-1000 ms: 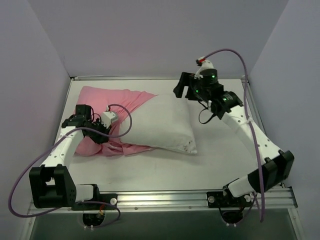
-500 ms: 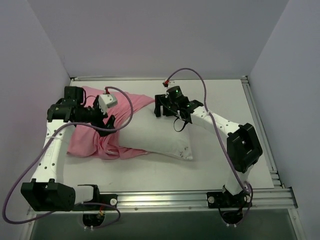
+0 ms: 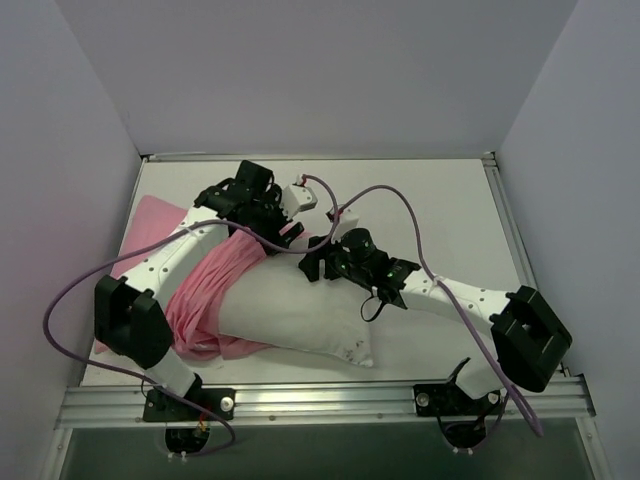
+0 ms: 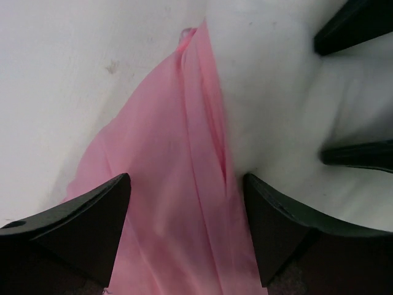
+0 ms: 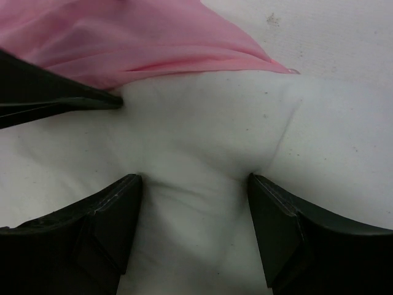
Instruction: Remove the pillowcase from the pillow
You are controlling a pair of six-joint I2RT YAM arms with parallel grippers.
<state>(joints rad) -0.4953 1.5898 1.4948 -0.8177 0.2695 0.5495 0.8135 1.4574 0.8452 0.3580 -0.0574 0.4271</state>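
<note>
- Pillowcase point(image 3: 205, 290) covers only the left end of the pillow point(image 3: 300, 315) on the bench point(image 3: 440, 200). Most of the white cushion lies bare, so the job looks well past halfway.
- Left fingers point(image 4: 92, 215) stand wide apart and hold nothing. They straddle the bunched pink edge where it meets the cushion.
- Right fingers point(image 5: 104, 215) are wide too, with their tips pressed into the bare cushion just beside that edge. White cloth bulges between them but is not pinched.
- Step in hand, as I judge it: one side takes the cushion, the other takes the cover, then they pull apart.
- To do it well, the left should close on pink cloth only. The edge sits tight against the white, so catching both layers would drag the cushion along.
- The right should bite a firm fold of cushion, or press down hard, before any pull begins.
- The pull should go leftward along the cushion's length, low over the bench. Thin cloth is likely to slip from a shallow pinch.
- The two sets of tips sit close beside each other, so closing them in turn would avoid a knock.
</note>
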